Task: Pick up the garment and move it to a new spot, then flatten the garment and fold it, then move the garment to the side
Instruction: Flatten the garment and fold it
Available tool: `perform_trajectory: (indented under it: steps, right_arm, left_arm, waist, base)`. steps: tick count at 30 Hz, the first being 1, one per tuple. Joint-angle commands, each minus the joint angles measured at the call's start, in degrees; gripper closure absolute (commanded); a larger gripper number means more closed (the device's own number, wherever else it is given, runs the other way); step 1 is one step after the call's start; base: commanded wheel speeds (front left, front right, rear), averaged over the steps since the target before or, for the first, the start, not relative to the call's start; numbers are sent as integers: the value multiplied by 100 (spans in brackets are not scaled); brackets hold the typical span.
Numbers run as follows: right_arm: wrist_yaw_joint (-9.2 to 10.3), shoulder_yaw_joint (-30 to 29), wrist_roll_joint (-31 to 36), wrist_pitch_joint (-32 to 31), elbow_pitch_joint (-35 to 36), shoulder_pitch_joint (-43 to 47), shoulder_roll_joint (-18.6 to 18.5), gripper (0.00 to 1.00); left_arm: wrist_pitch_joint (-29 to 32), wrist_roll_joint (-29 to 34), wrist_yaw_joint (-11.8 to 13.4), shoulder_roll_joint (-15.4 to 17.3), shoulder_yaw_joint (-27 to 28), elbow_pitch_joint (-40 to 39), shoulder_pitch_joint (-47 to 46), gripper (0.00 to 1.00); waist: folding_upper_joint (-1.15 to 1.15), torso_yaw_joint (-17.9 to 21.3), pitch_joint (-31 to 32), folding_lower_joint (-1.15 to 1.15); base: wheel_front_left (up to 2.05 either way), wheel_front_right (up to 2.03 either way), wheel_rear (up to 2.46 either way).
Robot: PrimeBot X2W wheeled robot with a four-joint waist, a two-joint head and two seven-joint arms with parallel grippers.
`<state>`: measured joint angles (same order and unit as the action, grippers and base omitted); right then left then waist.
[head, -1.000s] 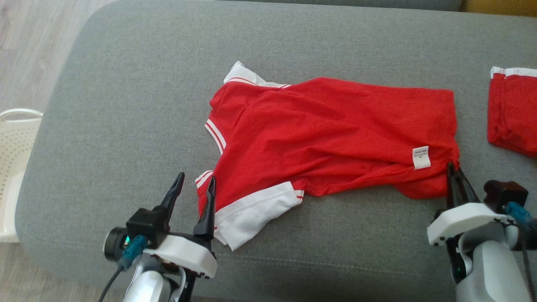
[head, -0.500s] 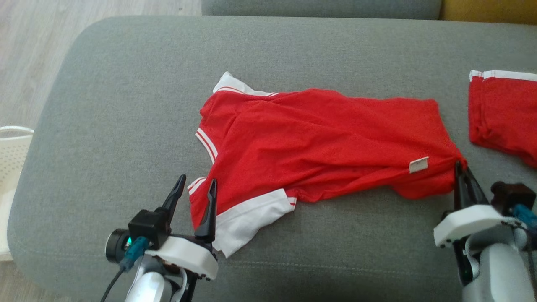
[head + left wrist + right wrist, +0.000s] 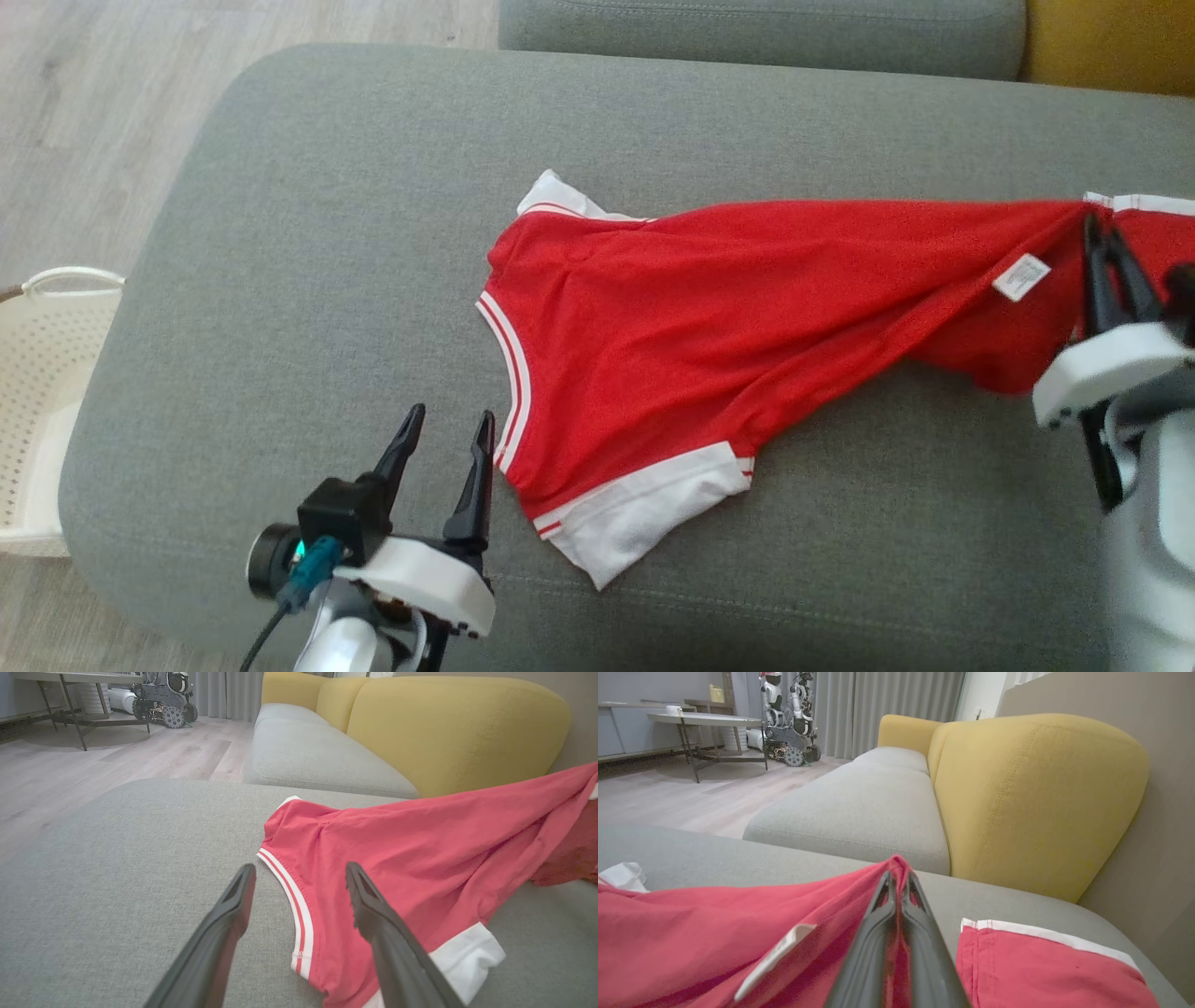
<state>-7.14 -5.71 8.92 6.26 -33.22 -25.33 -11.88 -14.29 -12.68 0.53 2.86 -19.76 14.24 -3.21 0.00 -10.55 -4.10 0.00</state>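
Here's the red short-sleeved jersey with white striped trim [image 3: 709,317], stretched across the broad grey fabric sofa cushion [image 3: 327,233], its long axis running side to side. The right jaws are pressed together on the hem corner, just past the small white care label [image 3: 1020,277], and that end hangs lifted off the cushion, cloth drawn taut towards the right edge. The neck end lies flat on the cushion: striped neckline [image 3: 509,364] and white-cuffed sleeve [image 3: 644,504] both down.

The left jaws stand wide apart, holding nothing, low over the cushion just left of that neckline. In the left wrist view the striped edge runs up between the two dark fingers, so the left arm is plainly the nearer one for that end; a short reach forward and to its right would likely meet the cloth.

A second red garment with a white band [image 3: 1045,970] lies beside the raised hem; touching or not, I can't quite tell. A white perforated basket [image 3: 37,373] sits off the cushion's left end.
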Motion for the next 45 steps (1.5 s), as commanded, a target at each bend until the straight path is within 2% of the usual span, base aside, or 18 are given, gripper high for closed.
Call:
perform_trajectory:
  steps: [1,7,8,9,10,21,26,34,45]
  right_arm:
    - [-35,118,72,70,155,83,-49,100]
    - [-35,94,-2,-24,281,913,160,100]
    - [-35,100,-11,-58,342,1067,221,89]
    - [-35,100,3,-86,425,1216,276,34]
    - [-35,55,7,-128,513,1356,342,0]
    - [-35,-329,-112,-405,1951,2131,853,0]
    - [-35,-64,-495,-182,2444,2424,896,0]
    - [-35,106,-634,-79,2183,2358,899,0]
    - [-35,419,-1297,-315,1173,1766,900,0]
  left_arm:
    - [-71,-3,23,2,170,-188,-105,0]
    - [-71,9,35,2,247,-197,-23,0]
    - [-71,10,36,2,250,-194,-15,0]
    - [-71,14,36,2,254,-191,-8,0]
    - [-71,17,34,2,255,-188,-5,0]
    - [-71,84,-19,2,288,-179,-62,0]
    - [-71,68,-23,2,285,-185,-104,0]
    - [-71,60,-38,2,196,-187,-158,0]
    - [-71,56,-60,2,146,-116,-242,0]
  waist:
    - [0,-9,9,0]
    - [0,77,45,0]
    - [0,109,51,0]
    - [0,148,54,0]
    - [0,187,55,0]
    - [0,555,12,0]
    - [0,643,-11,0]
    - [0,623,-107,0]
    - [0,275,-252,0]
  base:
    - [0,0,0]
    - [0,0,0]
    - [0,0,0]
    - [0,0,0]
    - [0,0,0]
    - [0,0,0]
    - [0,0,0]
    - [0,0,0]
    - [0,0,0]
